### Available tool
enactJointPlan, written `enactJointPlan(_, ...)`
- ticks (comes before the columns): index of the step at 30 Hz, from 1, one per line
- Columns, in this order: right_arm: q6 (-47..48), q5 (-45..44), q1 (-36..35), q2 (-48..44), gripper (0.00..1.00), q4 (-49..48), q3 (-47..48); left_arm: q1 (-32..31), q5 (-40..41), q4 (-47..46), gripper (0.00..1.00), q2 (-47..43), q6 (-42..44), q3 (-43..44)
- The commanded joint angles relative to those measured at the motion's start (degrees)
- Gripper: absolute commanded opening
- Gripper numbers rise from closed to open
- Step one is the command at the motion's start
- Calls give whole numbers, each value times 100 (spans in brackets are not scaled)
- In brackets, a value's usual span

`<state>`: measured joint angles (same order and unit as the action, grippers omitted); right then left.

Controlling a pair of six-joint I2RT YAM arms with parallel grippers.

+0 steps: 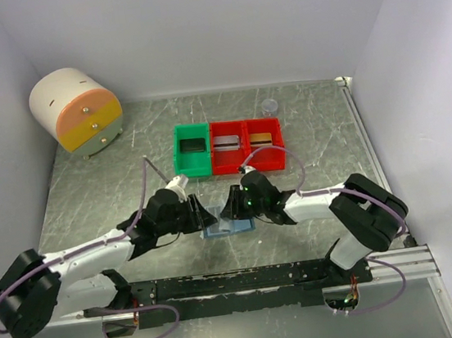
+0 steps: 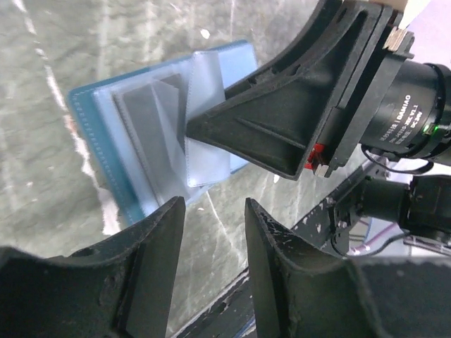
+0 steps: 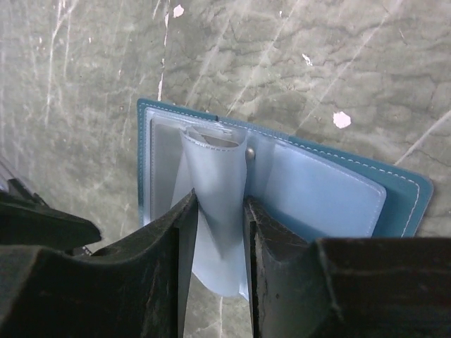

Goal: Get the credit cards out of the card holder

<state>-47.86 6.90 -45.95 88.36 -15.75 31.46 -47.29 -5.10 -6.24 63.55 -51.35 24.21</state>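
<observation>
Card holder [image 1: 228,227] lies open on the table [image 1: 91,210], lower centre of the top view: light, floppy, slick. Right pincer [image 3: 217,211] clamps its soft clear sleeve [image 3: 211,162]; left pincer [image 2: 215,211] gapes empty just beside. Whether a stiff credit card sits inside I cannot tell; take any by its exposed edge.

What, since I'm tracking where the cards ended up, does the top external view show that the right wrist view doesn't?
Only the top external view shows the green bin holding a dark card and the red bins holding a silvery card and a gold card. Only the right wrist view shows the right fingers pinching a translucent inner sleeve of the card holder, near its snap. Both show the open card holder lying on the marbled table.
</observation>
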Motion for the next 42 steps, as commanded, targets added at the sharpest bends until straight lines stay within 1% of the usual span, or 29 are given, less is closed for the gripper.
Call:
enactJointPlan(1, -407, 359, 139, -53, 34, -436, -381, 31, -846, -1294, 53, 603, -54, 11)
enactJointPlan(3, -490, 371, 167, -59, 34, -574, -491, 35, -1048, -1722, 53, 941, -92, 43)
enactJointPlan(6, -567, 385, 187, -57, 32, -721, -604, 29, -1305, -2131, 54, 1395, -191, 118)
enactJointPlan(8, -633, 398, 199, -52, 32, -809, -673, 32, -1334, -2278, 53, 1586, -242, 143)
enactJointPlan(14, -566, 372, 206, -86, 33, -687, -642, 33, -916, -1812, 56, 1617, -270, 127)
enactJointPlan(16, -571, 370, 212, -116, 33, -680, -652, 34, -784, -1590, 56, 1677, -286, 181)
enactJointPlan(18, -589, 370, 218, -129, 33, -686, -651, 25, -651, -1634, 56, 1641, -361, 94)
enactJointPlan(21, -621, 397, 227, -108, 33, -735, -660, 11, -465, -1832, 59, 1516, -407, -86)
enactJointPlan(24, -706, 429, 240, -73, 33, -908, -721, 18, -215, -1547, 60, 1583, -382, 11)
enactJointPlan(30, -1013, 581, 324, -27, 33, -1420, -974, 9, -202, -1440, 59, 2005, -349, 156)
enactJointPlan(32, -1094, 651, 376, -16, 34, -1557, -1060, 8, -328, -1696, 59, 2125, -378, 72)
enactJointPlan(34, -1178, 737, 428, 0, 38, -1740, -1136, 6, -559, -2095, 60, 2250, -401, -16)
enactJointPlan(38, -1283, 904, 518, 0, 38, -2037, -1242, 7, -961, -2656, 60, 2528, -403, -56)
enactJointPlan(42, -1322, 945, 562, -73, 41, -2105, -1283, 8, -1187, -3071, 60, 2655, -435, -77)
